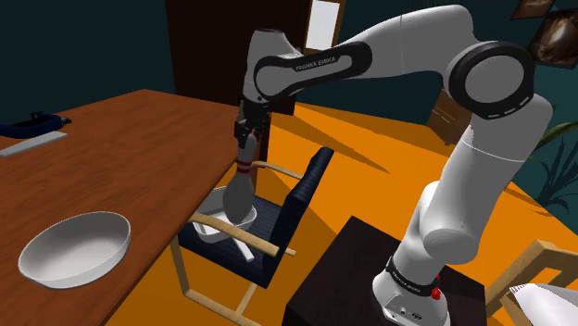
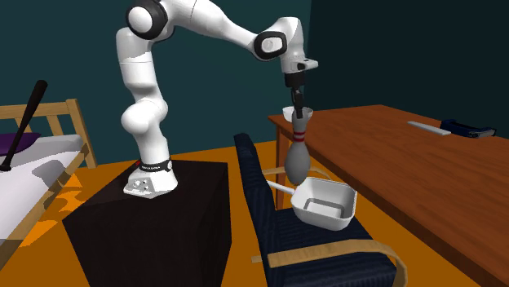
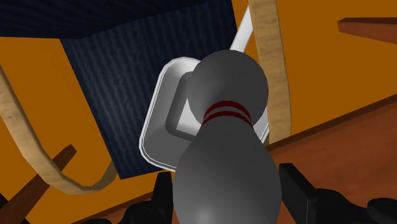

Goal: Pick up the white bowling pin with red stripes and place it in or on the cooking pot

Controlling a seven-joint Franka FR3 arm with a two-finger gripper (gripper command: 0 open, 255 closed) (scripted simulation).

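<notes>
The bowling pin, grey-white with red stripes round its neck, hangs upright in the air, head up. My gripper is shut on its top, just above the stripes. In the second exterior view the gripper holds the pin with its belly just above the back rim of the white, square-cornered cooking pot. The pot rests on the dark seat of a chair. In the wrist view the black fingers clasp the pin, and the pot lies beyond it, partly covered.
The chair has a dark blue seat and back and pale wooden arms, and stands by the brown wooden table. A white bowl sits near the table's front edge. A blue object lies far left. A bed stands behind the black stand.
</notes>
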